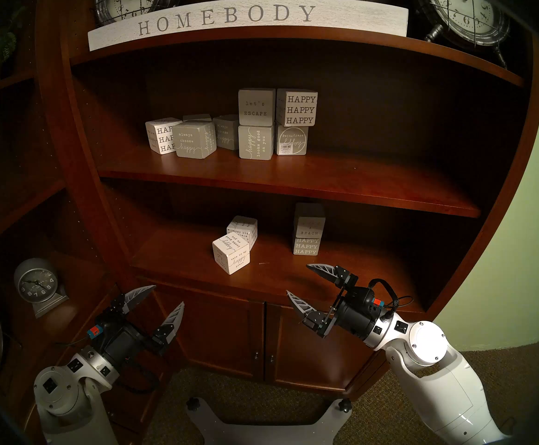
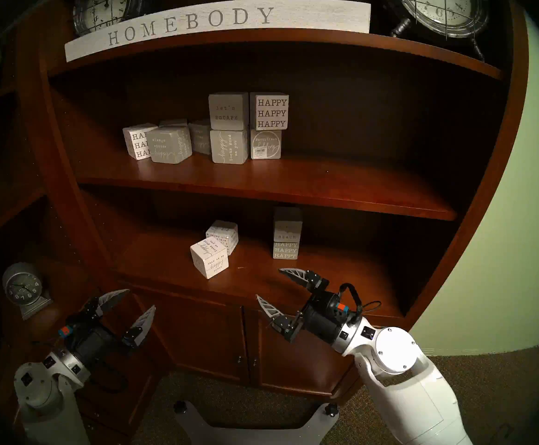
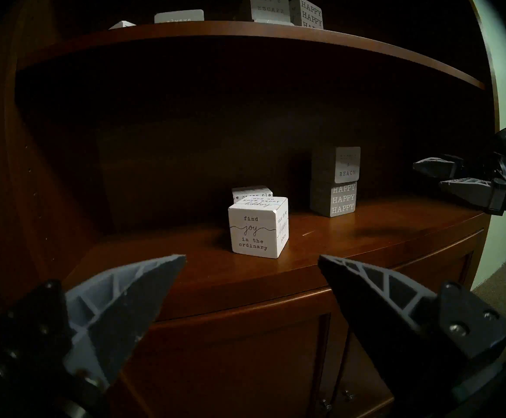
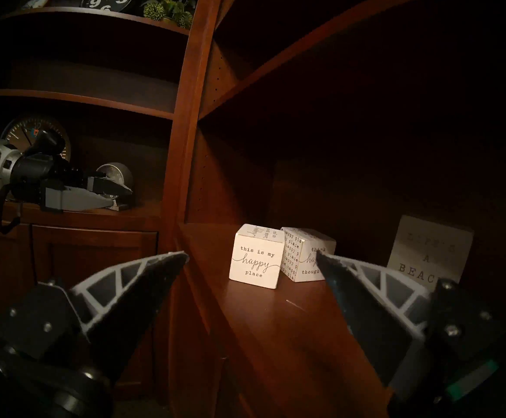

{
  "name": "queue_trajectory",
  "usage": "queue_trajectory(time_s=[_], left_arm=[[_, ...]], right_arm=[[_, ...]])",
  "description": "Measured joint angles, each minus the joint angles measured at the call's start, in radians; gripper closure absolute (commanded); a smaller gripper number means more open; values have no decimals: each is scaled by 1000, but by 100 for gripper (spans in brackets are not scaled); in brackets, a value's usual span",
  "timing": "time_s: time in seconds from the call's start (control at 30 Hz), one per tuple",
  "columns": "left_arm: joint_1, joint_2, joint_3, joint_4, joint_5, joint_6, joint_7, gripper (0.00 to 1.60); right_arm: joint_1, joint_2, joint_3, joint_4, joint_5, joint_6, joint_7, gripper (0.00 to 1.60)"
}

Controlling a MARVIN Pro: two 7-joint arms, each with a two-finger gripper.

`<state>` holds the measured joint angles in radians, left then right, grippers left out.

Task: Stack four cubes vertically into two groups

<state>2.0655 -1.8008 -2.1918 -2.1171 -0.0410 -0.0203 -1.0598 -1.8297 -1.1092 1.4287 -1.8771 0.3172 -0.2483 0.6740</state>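
On the lower shelf, two white cubes with small black lettering stand side by side and touching: the front one and the back one. To their right, the grey "LIFE'S A BEACH" cube sits on the grey "HAPPY HAPPY HAPPY" cube. My left gripper is open and empty, below and left of the shelf's front edge. My right gripper is open and empty at the front edge, below the grey stack.
The shelf above holds several other cubes, among them the grey "let's ESCAPE" cube and a white large-lettered "HAPPY" cube. Cabinet doors lie below the lower shelf. A small clock stands on the left unit.
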Motion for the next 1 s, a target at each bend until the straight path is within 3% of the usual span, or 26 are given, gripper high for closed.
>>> queue_trajectory(time_s=[0.57,1.0], left_arm=[[-12,10,0,12,-2,9,-6,0],[-147,104,33,120,-4,105,-39,0]], right_arm=[[-6,-1,7,-8,0,-1,27,0],[-6,-6,12,-8,-1,-1,34,0]])
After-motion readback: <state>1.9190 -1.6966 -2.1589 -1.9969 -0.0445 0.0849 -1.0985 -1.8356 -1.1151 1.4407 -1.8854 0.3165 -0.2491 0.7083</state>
